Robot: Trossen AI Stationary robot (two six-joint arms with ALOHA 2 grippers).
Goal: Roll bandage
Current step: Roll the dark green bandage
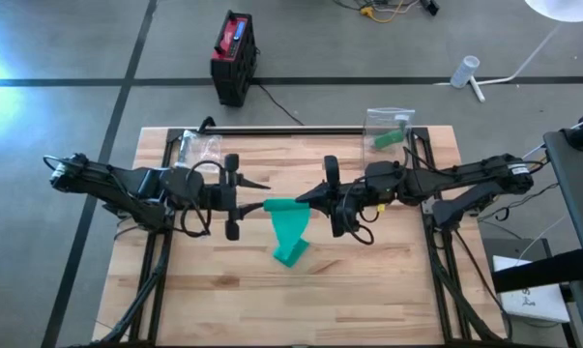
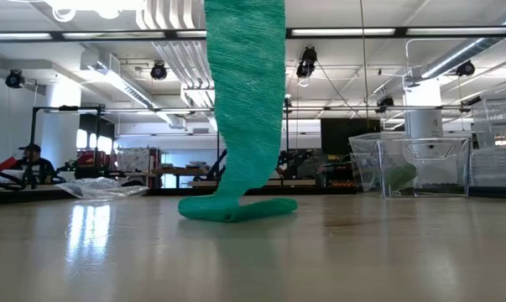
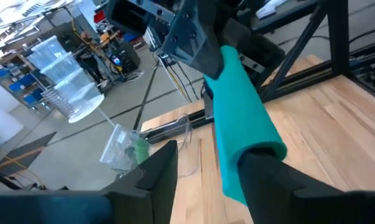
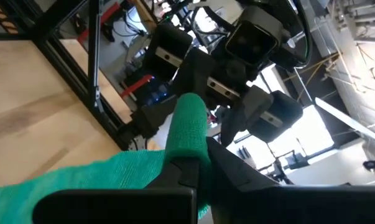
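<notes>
A green bandage roll [image 1: 283,206] hangs level in the air between my two grippers, above the middle of the wooden table [image 1: 388,290]. From it a loose strip [image 2: 244,101] drops down, and the strip's folded lower end [image 2: 236,208] lies on the tabletop. My right gripper [image 1: 306,198] comes from the table's right and is shut on the roll. My left gripper [image 1: 260,193] faces it from the left and stands open at the roll's other end [image 3: 262,149]. Both grippers are above the low view's top edge. My left gripper has one finger [image 3: 280,180] right at the roll's free end; whether it touches the roll I cannot tell. My right gripper pinches the roll's right-hand end [image 4: 188,146] between its two shut fingers. It comes level from the table's right, fingers along the roll. The roll is lifted clear and lies about level, with the strip [image 4: 81,177] hanging slack below it.
A clear plastic bin with a green item [image 1: 388,130] lies at the far right of the table, and a clear bag [image 1: 199,145] at the far left. A black rod [image 1: 281,129] runs along the far edge. Bare wood lies near the front edge.
</notes>
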